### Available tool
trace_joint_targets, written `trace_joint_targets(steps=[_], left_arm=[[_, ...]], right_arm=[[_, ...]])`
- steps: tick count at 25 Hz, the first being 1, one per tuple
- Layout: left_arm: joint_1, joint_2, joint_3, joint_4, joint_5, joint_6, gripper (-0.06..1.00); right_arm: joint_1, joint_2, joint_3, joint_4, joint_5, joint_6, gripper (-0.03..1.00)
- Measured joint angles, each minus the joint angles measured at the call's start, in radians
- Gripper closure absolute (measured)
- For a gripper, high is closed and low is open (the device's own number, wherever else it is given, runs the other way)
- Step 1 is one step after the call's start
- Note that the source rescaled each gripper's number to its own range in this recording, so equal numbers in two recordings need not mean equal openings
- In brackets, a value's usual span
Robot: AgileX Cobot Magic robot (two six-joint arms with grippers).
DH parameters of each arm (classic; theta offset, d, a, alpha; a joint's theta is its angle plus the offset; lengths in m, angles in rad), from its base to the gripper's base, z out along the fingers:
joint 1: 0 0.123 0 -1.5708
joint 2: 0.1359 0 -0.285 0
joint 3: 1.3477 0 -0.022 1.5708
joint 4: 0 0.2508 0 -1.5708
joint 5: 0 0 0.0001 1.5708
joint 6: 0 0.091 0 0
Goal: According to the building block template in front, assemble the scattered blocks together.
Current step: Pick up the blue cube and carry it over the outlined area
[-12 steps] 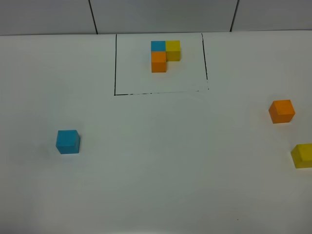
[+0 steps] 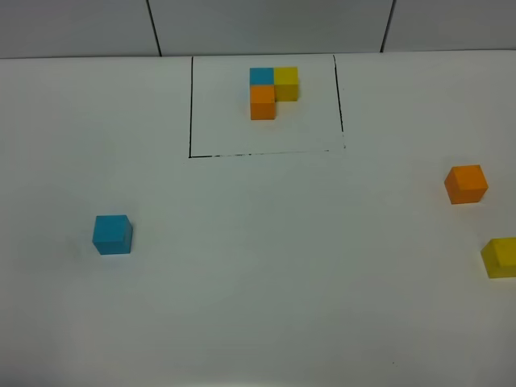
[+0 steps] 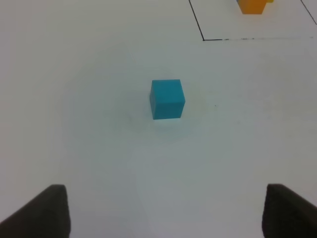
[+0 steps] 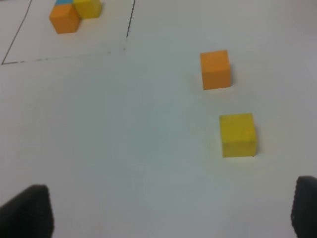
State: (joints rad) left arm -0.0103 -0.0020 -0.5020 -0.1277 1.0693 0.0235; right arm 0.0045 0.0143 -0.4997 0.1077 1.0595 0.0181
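The building block template [image 2: 272, 90], a blue, yellow and orange L, sits inside a black drawn rectangle at the far middle of the table. The scattered blocks lie apart: a blue cube [image 2: 112, 234] on the left, an orange cube [image 2: 466, 184] on the right, and a yellow cube [image 2: 501, 257] at the right edge. My left gripper [image 3: 166, 213] is open, and the blue cube [image 3: 167, 98] lies ahead of its fingers, untouched. My right gripper [image 4: 166, 210] is open too, short of the yellow cube [image 4: 238, 134] and the orange cube [image 4: 215, 69]. Neither arm shows in the exterior high view.
The white table [image 2: 258, 306] ends at a grey panelled wall [image 2: 266, 24] behind the template. The thin black frame line [image 2: 191, 105] is only drawn on the surface. The template's orange cube [image 3: 252, 6] shows at the edge of the left wrist view.
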Motion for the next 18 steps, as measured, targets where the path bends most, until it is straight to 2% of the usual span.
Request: trace_joint_targets(steps=[18], left_arm=[[0.0,0.0,0.0,0.0,0.0,0.0,0.27]], right_arm=[[0.0,0.0,0.0,0.001,0.0,0.0,0.04]])
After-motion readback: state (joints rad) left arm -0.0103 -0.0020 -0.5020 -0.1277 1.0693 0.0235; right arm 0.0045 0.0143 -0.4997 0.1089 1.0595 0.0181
